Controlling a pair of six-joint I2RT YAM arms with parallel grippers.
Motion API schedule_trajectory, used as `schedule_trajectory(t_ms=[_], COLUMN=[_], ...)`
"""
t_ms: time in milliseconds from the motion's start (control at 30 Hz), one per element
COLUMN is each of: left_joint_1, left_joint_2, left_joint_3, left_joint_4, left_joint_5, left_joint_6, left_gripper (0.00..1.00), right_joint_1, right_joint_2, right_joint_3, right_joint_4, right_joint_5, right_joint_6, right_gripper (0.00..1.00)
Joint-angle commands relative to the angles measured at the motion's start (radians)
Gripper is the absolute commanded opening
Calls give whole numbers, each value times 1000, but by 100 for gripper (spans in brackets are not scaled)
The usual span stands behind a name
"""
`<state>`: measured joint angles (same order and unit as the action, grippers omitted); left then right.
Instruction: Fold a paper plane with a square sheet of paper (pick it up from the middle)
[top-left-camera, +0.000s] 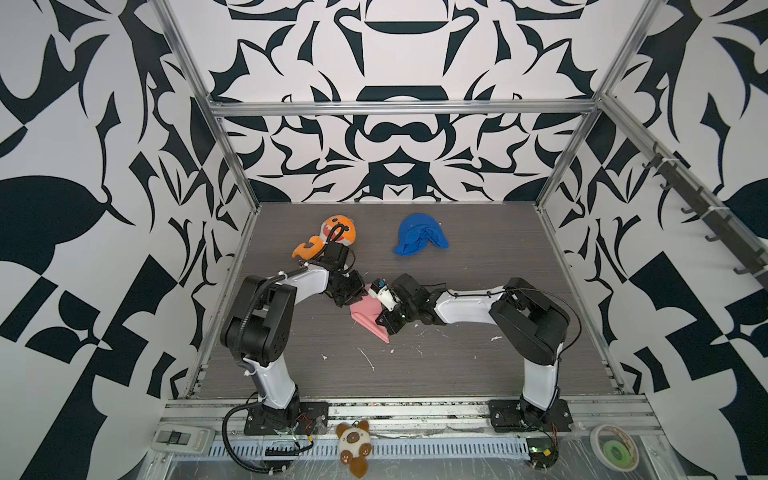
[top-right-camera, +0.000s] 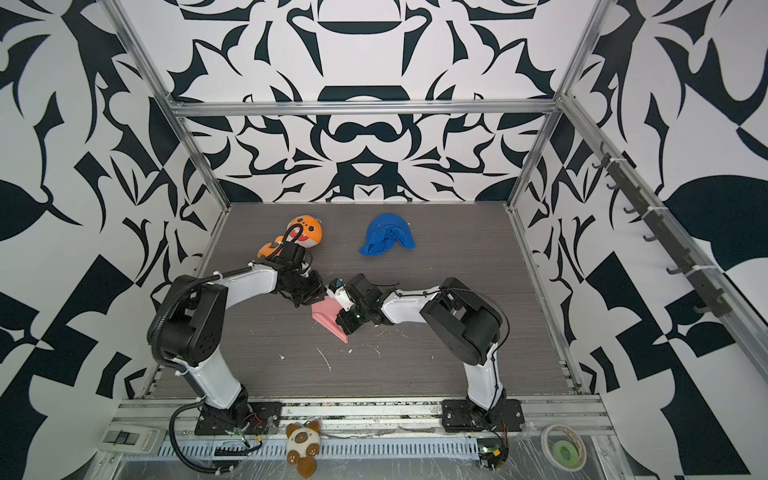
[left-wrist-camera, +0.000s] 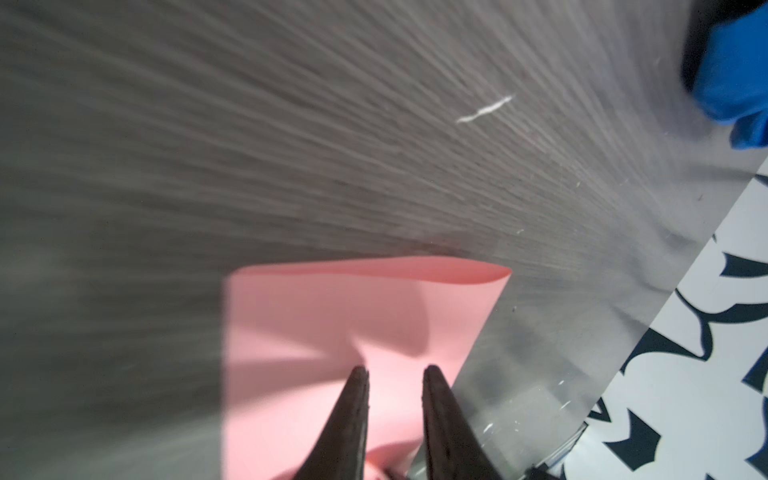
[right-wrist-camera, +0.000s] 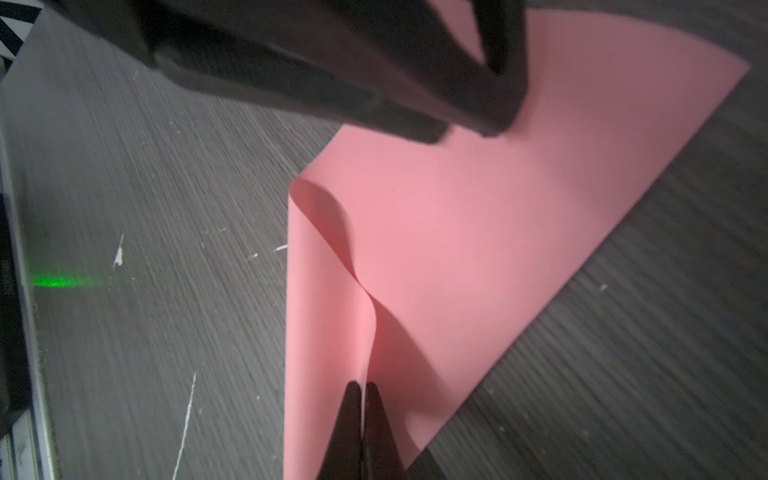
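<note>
Our right pincer (right-wrist-camera: 364, 390) is clamped on a raised ridge of the pink sheet (right-wrist-camera: 478, 232), which lies mid-worktop (top-left-camera: 457, 353). The left pincer (left-wrist-camera: 398, 370) sits parted over its far end. With one hold only, we reckon any tug could swing the sheet and skew the crease.

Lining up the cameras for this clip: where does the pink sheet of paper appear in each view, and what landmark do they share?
Top view: thin pink sheet of paper in the middle of the grey wood-grain tabletop.
Top view: same place, left of picture centre.
Left wrist: under and beyond the open left pincer, paper at.
Right wrist: fills much of the view, ridge pinched in the right pincer.
Shared landmark: that tabletop, in all four.
</note>
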<state>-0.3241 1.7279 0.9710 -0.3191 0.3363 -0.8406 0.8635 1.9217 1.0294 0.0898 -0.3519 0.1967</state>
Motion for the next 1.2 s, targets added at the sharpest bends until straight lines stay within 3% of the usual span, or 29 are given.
schedule_trajectory(t_ms=[0, 100, 267, 467, 667, 867, 1167], left_joint_1=[29, 31, 21, -54, -130, -154, -164], left_joint_2=[-102, -187, -348, -483, -461, -335, -281], left_joint_3=[-49, -130, -286, -418, -477, -477, -530], left_joint_4=[-30, 3, 104, 220, 342, 470, 502], left_joint_5=[-46, -66, -62, -50, -54, 4, -17], left_joint_6=[-55, -100, -170, -224, -254, -261, -218], left_gripper=[34, 34, 25, 17, 12, 8, 6], right_joint_1=[-3, -4, -3, -6, -9, -11, -13], right_joint_2=[17, 21, 26, 37, 39, 42, 46], right_joint_3=[21, 26, 32, 35, 38, 41, 54], right_joint_4=[-27, -31, -40, -51, -65, -73, -92], right_joint_5=[14, 11, 7, 8, 11, 11, 5], right_joint_6=[1, 5, 12, 14, 12, 10, 6], right_gripper=[5, 5, 5, 5, 5, 5, 5])
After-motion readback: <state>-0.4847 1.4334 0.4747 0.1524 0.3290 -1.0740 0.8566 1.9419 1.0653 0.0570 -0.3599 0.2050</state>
